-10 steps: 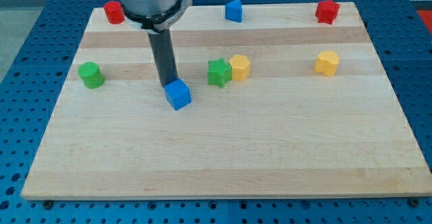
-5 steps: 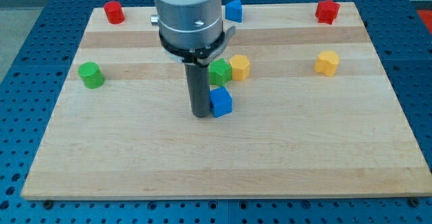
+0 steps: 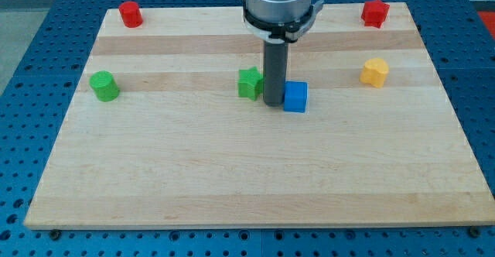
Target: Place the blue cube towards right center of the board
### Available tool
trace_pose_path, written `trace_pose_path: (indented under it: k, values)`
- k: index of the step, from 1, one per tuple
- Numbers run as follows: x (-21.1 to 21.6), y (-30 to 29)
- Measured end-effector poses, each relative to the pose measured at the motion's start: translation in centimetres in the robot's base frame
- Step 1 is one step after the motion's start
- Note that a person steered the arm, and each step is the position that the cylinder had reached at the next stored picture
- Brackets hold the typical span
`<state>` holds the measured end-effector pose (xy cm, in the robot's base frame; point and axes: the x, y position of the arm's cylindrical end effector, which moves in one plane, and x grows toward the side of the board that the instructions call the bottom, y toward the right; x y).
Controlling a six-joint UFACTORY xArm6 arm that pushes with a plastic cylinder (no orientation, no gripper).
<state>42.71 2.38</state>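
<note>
1. Camera view, middle of the frame: my tip (image 3: 273,103) planted on the wooden board (image 3: 232,179), pressed against the left face of the blue cube (image 3: 295,97).
2. No gripper fitted and nothing grasped; only a straight dark rod hanging from the grey arm housing (image 3: 279,1) at top centre.
3. Blue cube a little right of the frame's centre, flat on the board, well apart from the board's right edge.
4. Just left of the rod: a green star-shaped block (image 3: 249,83), very near the rod; contact impossible to judge.
5. Right of the cube, in the upper right part of the frame: a yellow block (image 3: 374,72), rounded with facets, exact shape unclear, well apart from the cube.
6. Top right corner of the board: a red block (image 3: 375,12), shape hard to make out.
7. Top left corner of the board: a red cylinder (image 3: 130,14).
8. Left side, at mid height: a green cylinder (image 3: 104,86), well apart from everything else.
9. Around the board: a blue perforated table (image 3: 23,94).
</note>
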Motion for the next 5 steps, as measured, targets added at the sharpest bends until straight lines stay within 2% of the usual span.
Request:
trace_pose_path:
  k: [1,3,4,5]
  values:
    - [-0.1,1.3]
    - [3.0,6.9]
    - [2.6,9.3]
    - [0.1,9.5]
